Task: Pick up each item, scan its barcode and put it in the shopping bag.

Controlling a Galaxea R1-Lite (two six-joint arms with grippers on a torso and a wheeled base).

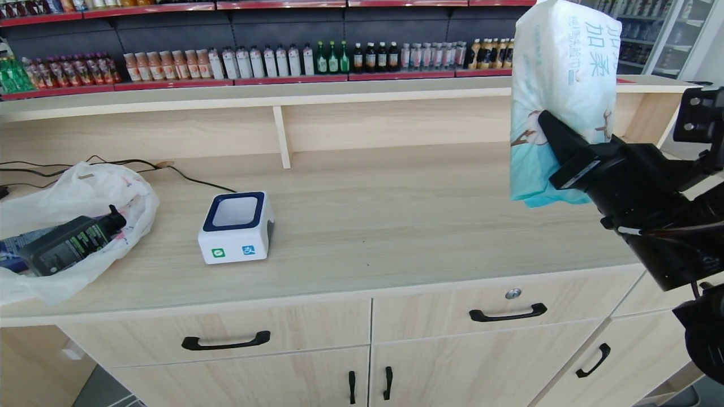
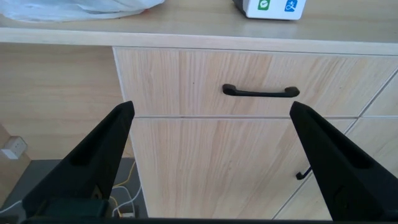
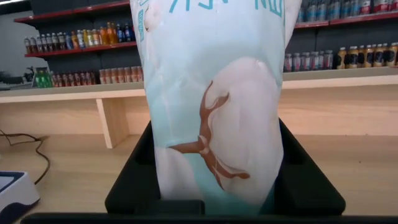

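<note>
Light wood worktop (image 1: 407, 226): scanner (image 1: 236, 227) centre-left, shopping bag (image 1: 113, 186) w/ dark bottle (image 1: 70, 242) far left, cables (image 1: 192, 181) upper left.

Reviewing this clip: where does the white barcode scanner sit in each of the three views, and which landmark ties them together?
Head view: the scanner stands on the counter, between the shopping bag and the raised tissue pack.
Left wrist view: the scanner, cut off by the frame, above the drawer handle.
Right wrist view: a corner of the scanner, beside the held tissue pack.
Shared landmark: the wooden counter.
</note>
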